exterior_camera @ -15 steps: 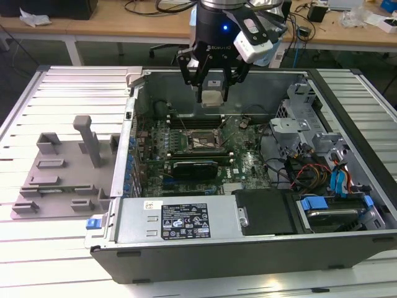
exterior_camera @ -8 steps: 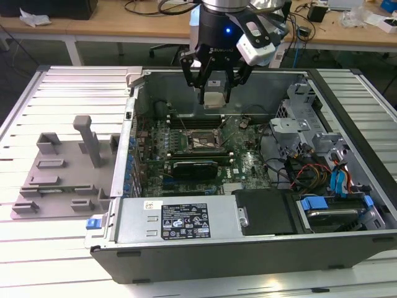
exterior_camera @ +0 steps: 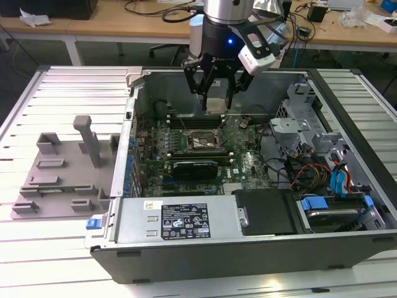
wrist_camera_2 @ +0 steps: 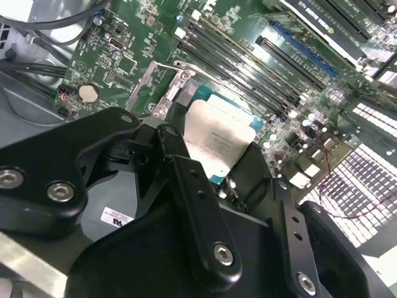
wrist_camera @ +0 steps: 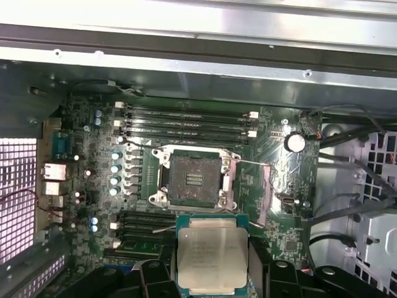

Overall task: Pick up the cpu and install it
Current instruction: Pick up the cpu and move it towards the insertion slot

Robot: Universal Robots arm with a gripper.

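Hanging over the open computer case (exterior_camera: 186,223), the gripper (exterior_camera: 216,100) pinches the cpu (exterior_camera: 215,104) between its two black fingers (wrist_camera_2: 186,180), one on each of two opposite edges of the chip, so that the claw is pressed onto the chip and not spread; the cpu lies flat in that grip with its pale silvery top (wrist_camera: 211,256) facing the cameras in both wrist views, a thin green-blue border showing around the metal (wrist_camera_2: 220,139). It is held in the air above the green motherboard (wrist_camera: 279,242) and touches neither the board nor the socket (wrist_camera: 193,180), which sits apart from it with its dark contact field bare inside a square silvery metal frame. In the exterior view the socket (exterior_camera: 201,141) lies nearer the camera than the chip, with a dark expansion card (exterior_camera: 195,167) just beside it on the near side. A row of long memory slots (wrist_camera: 186,121) runs along the far side of the socket from the cpu in the first wrist view, and a round silver coin battery (wrist_camera: 294,142) stands on the board near a bundle of black cables. On the slatted metal table (exterior_camera: 37,112), toward the exterior view's left and right beside the case, rests a grey plastic tray (exterior_camera: 62,174) with upright posts
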